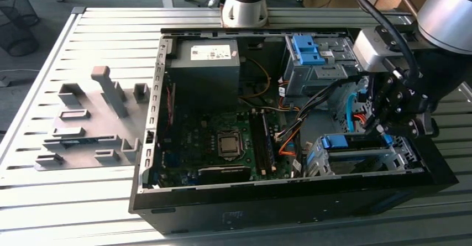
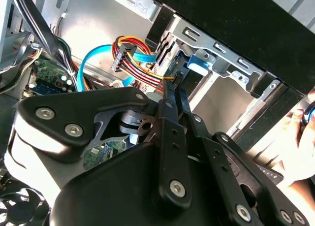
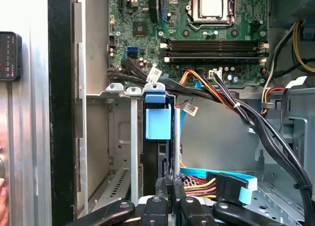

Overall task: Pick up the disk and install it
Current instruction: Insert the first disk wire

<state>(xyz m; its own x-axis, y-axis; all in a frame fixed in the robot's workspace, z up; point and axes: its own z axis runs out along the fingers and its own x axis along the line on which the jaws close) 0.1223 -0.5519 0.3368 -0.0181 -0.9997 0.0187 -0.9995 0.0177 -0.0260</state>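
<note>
Gripper [image 2: 173, 88] fingers closed on something thin, tips beside the disk [image 3: 158, 122], which sits edge-on in the silver drive cage [image 1: 354, 160] at the exterior view's right. Red-yellow power cables [image 2: 135, 56] and blue SATA cable [image 3: 231, 179] crowd close. Motherboard [image 3: 197, 34] beyond.

Strong daylight falls over my desk [image 1: 88, 36] in the exterior view, its ribbed metal glaring pale; the computer case [image 1: 295, 202] interior sits in deep shadow; in the second wrist view my fingers [image 2: 170, 100] loom soft and blurred up close; the motherboard [image 3: 197, 34] shows crisp and evenly lit.
</note>
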